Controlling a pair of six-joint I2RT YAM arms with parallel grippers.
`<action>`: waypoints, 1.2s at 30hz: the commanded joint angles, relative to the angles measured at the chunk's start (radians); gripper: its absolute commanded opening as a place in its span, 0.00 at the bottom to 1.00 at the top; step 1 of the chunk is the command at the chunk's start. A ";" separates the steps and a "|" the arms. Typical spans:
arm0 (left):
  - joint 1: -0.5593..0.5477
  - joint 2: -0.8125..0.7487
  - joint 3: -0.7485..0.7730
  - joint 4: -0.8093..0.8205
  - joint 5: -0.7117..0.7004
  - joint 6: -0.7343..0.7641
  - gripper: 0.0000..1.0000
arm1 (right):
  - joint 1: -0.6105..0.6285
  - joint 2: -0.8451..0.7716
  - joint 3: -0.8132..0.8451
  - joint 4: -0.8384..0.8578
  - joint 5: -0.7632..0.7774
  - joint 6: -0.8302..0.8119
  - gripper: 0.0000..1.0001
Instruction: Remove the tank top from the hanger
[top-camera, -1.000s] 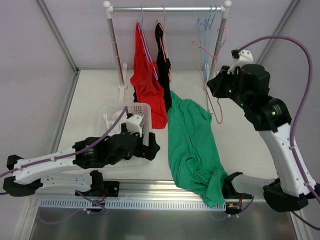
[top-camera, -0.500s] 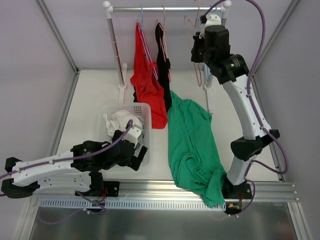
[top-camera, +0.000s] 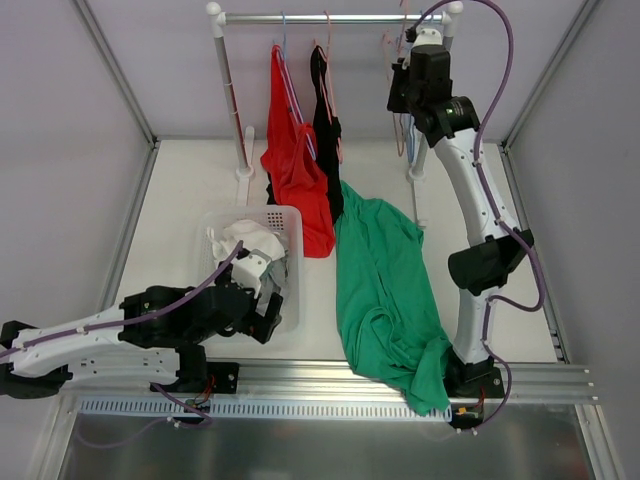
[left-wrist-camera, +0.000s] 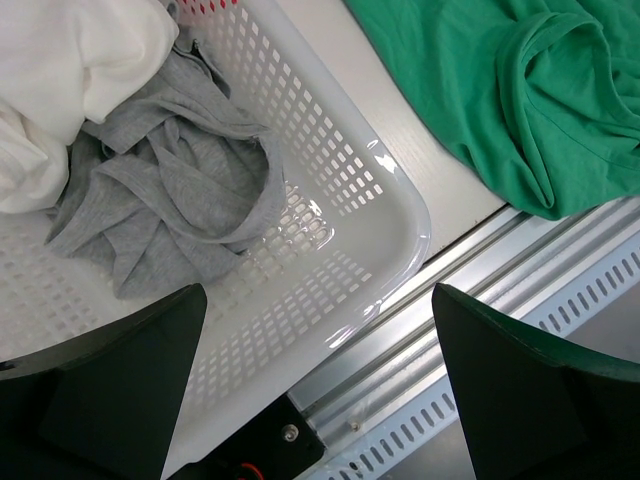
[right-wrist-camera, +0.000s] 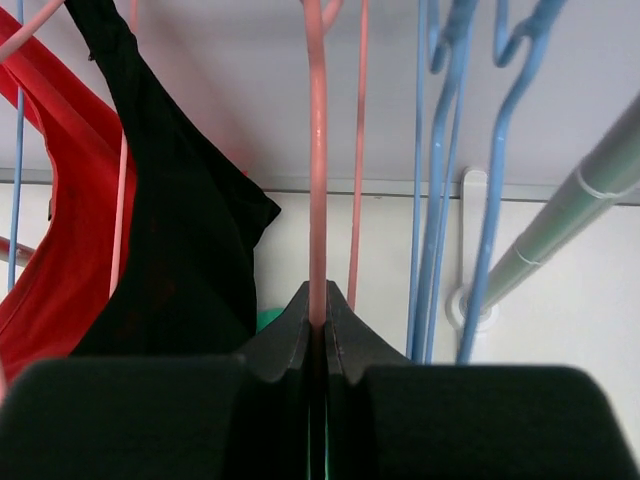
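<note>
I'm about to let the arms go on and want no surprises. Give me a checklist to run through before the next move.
1. Right claw shut on the pink hanger: ok.
2. Pink hanger's hook seated on the rail: cannot tell, the hook is not clearly in view.
3. Left claw open and empty over the basket: ok.
4. Red tank top removed: not ok, it hangs from the rail.
5. Black tank top removed: not ok, it hangs there too.
</note>
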 joint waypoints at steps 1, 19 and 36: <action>-0.011 0.019 -0.011 -0.022 -0.012 -0.015 0.99 | -0.008 0.018 0.052 0.090 -0.035 0.017 0.00; -0.036 -0.059 -0.012 -0.035 -0.041 -0.040 0.98 | -0.022 -0.083 -0.136 0.112 0.008 0.161 0.32; -0.036 0.071 0.135 -0.006 -0.087 0.012 0.99 | -0.022 -0.544 -0.560 0.104 -0.182 0.138 1.00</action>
